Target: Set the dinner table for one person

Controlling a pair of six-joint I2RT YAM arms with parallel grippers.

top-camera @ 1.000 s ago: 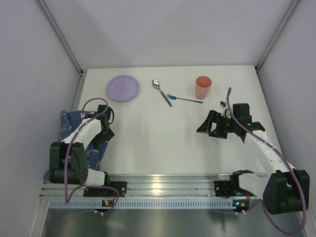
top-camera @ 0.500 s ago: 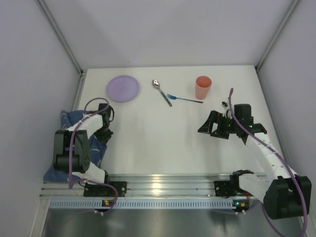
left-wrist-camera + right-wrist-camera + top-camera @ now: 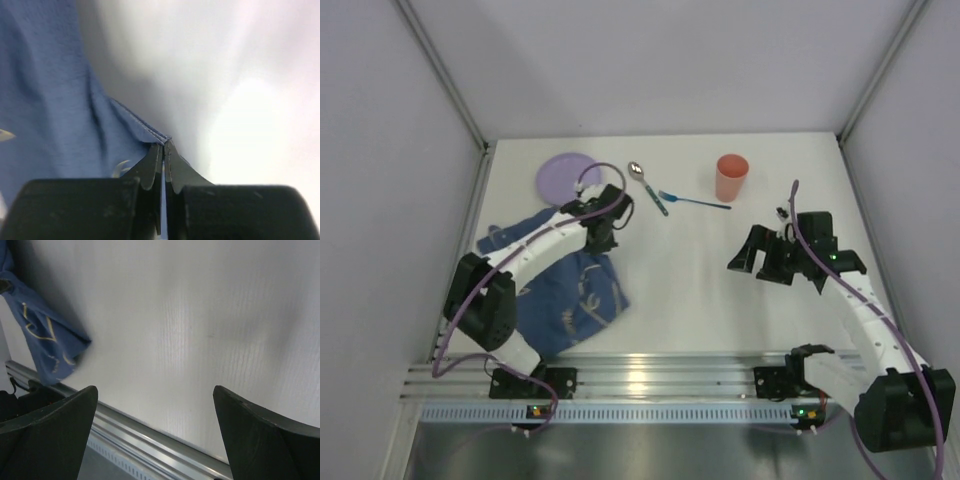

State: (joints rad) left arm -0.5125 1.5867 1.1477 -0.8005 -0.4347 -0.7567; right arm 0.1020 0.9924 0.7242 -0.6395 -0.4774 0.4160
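The white dinner table (image 3: 690,300) carries a blue cloth with fish drawings (image 3: 565,295), spread at the near left. My left gripper (image 3: 600,232) is shut on a hemmed corner of that cloth (image 3: 55,100), which the left wrist view shows pinched at the tips of my left gripper (image 3: 163,142). At the back lie a purple plate (image 3: 558,176), partly behind my left arm, a spoon (image 3: 648,186), a blue fork (image 3: 695,201) and an orange cup (image 3: 731,176). My right gripper (image 3: 752,258) hovers open on the right, and nothing is between the jaws of my right gripper (image 3: 155,390).
A slotted aluminium rail (image 3: 650,375) runs along the near edge and shows in the right wrist view (image 3: 150,440). Grey walls close in the left, back and right sides. The cloth's lower edge (image 3: 45,345) hangs close to the rail.
My left gripper shut on the cloth at the left edge, then swung up and right toward the plate, dragging the cloth out over the table. The right arm barely shifted.
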